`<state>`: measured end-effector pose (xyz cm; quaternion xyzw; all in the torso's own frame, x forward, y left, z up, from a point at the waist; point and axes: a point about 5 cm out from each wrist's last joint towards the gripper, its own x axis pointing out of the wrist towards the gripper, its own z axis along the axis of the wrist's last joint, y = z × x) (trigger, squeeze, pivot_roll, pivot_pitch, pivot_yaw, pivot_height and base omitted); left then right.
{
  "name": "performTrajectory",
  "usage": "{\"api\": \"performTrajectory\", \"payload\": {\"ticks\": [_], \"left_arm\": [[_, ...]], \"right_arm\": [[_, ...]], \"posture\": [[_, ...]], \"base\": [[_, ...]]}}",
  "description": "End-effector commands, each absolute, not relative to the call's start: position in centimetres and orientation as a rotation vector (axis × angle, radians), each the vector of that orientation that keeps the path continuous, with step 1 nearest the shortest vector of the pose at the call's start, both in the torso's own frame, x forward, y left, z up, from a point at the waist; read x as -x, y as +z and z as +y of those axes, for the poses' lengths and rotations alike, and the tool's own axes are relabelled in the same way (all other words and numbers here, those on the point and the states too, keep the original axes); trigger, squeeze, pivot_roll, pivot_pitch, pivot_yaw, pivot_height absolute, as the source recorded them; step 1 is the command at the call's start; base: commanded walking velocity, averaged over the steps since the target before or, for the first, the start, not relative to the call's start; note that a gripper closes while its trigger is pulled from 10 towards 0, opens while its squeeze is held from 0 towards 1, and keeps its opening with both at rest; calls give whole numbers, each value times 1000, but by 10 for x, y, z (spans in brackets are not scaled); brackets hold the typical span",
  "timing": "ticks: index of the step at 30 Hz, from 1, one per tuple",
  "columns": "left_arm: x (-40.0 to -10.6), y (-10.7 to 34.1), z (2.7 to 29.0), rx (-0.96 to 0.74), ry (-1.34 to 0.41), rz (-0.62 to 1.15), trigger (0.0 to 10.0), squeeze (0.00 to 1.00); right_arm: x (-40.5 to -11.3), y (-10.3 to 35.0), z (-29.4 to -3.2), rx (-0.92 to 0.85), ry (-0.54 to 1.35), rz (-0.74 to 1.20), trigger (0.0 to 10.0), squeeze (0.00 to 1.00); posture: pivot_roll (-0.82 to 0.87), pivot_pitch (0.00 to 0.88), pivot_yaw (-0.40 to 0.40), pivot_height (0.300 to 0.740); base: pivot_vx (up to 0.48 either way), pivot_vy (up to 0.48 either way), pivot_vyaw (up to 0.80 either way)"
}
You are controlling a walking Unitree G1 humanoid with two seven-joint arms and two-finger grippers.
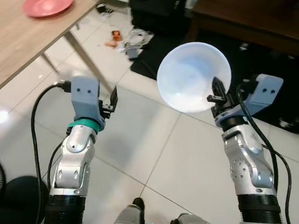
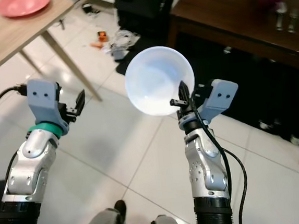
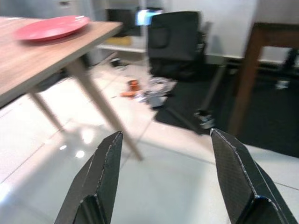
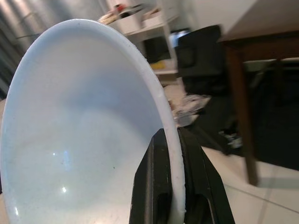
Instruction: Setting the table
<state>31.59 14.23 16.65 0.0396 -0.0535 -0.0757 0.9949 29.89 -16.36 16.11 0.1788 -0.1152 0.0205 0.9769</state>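
R end effector pinches white bowl rim; bowl tilted, prob. mid-air.

Pale blue bowl, pink plate, light wood table, white tiled floor.

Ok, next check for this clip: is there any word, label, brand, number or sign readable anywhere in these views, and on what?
None can be read.
The pale blue plastic bowl pinched at its rim by the right gripper: plain, no print.
The round pink plate on the light wooden table: plain.
The open left gripper: no markings on it.
The small orange object in the floor clutter: too blurred to tell.
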Motion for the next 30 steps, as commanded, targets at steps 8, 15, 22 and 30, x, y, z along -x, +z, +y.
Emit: {"api": "performTrajectory", "payload": {"ticks": [8,15,22,30], "left_arm": [[-320,160,144,-103,-106,-84,10000,0],[-320,160,145,-103,-104,-87,10000,0],[-320,160,144,-103,-103,-89,10000,0],[-321,161,144,-107,-97,-93,10000,0]], "right_arm": [[-298,158,-166,-382,29,-228,10000,0],[-297,159,-168,-382,21,-235,10000,0],[-297,160,-169,-379,17,-239,10000,0],[-298,160,-169,-379,15,-242,10000,0]], "posture": [[41,30,48,740],[40,27,48,740],[39,30,48,740],[41,34,49,740]], "base": [[401,0,99],[461,0,0],[461,0,0],[461,0,0]]}}
